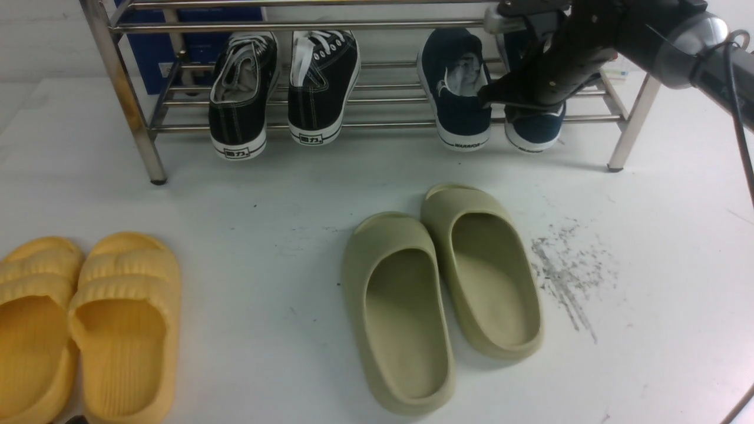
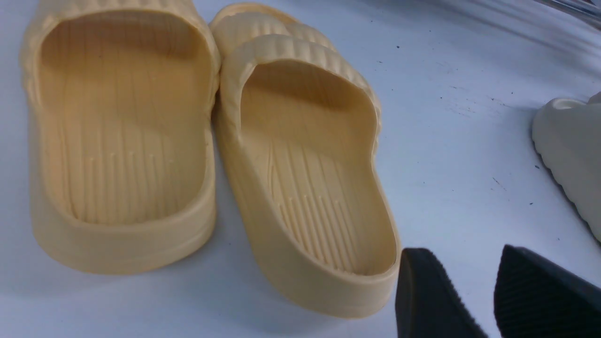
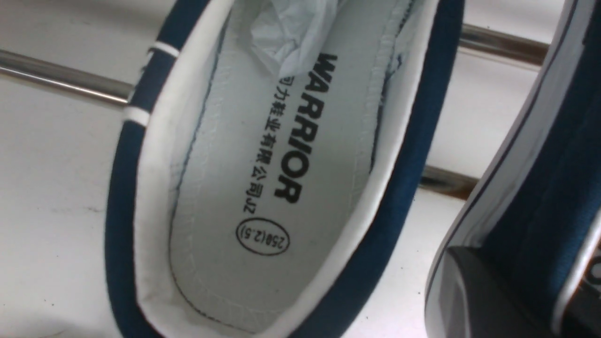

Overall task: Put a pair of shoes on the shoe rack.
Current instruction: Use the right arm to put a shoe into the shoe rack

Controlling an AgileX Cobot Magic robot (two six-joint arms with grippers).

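Table point(image 1: 265, 200) first: white, scuffed, with the shoe rack point(image 1: 123, 88) standing across its far side. Olive slides point(image 1: 406, 306) sit mid-table and yellow slides point(image 1: 126, 318) at the left edge (both pairs well clear of the rack). On the rack's lower shelf are black lace-ups point(image 1: 321, 88) left of centre. The left navy shoe point(image 1: 456, 112) and right navy shoe point(image 1: 533, 132) sit side by side at the right end, heels poking out over the front bar. The left one sits free, crumpled paper point(image 3: 286, 33) in its toe. The right gripper point(image 1: 500, 97) is down over the right navy shoe, jaws nearly closed, pinching its side wall. The left gripper point(image 2: 462, 256) hangs by the yellow slides, jaws part open, holding nothing.
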